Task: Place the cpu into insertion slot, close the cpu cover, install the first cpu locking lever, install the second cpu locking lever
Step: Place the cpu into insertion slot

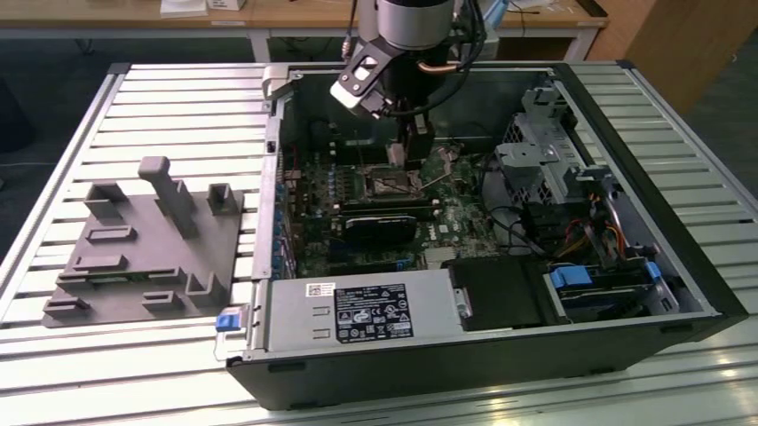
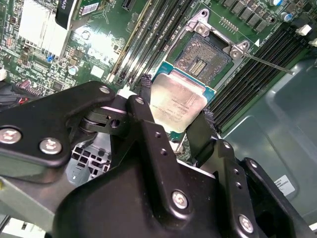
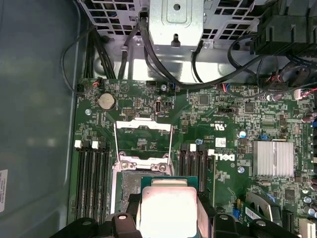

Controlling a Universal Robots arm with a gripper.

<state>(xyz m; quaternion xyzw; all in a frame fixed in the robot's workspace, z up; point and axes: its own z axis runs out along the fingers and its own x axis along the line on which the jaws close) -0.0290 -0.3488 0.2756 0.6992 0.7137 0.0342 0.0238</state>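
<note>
1. While the cpu is clamped by its opposite edges between the jaws, it is held over the open insertion slot of the motherboard, inside the computer case that is laid on the slatted table.
2. In both wrist views the chip is seen overlapping only the near part of the slot, with its silvery top turned up. It is judged to be apart from the contacts and not yet seated, though the gap itself cannot be made out.
3. No step of the task is judged to be finished. The first step, placing the chip, is under way and close to its end, since the part is already gripped and brought to the slot.
4. The cpu cover is seen swung back from the slot in the first wrist view, with green board visible through its centre window. Closing it is therefore left to be done.
5. A thin locking lever is seen in the second wrist view, standing out from a corner of the slot and unlatched. Where the other lever lies cannot be told with certainty, so both lever steps are counted as left.
6. A grey holder block is set on the table beside the case, well apart from the work.
</note>
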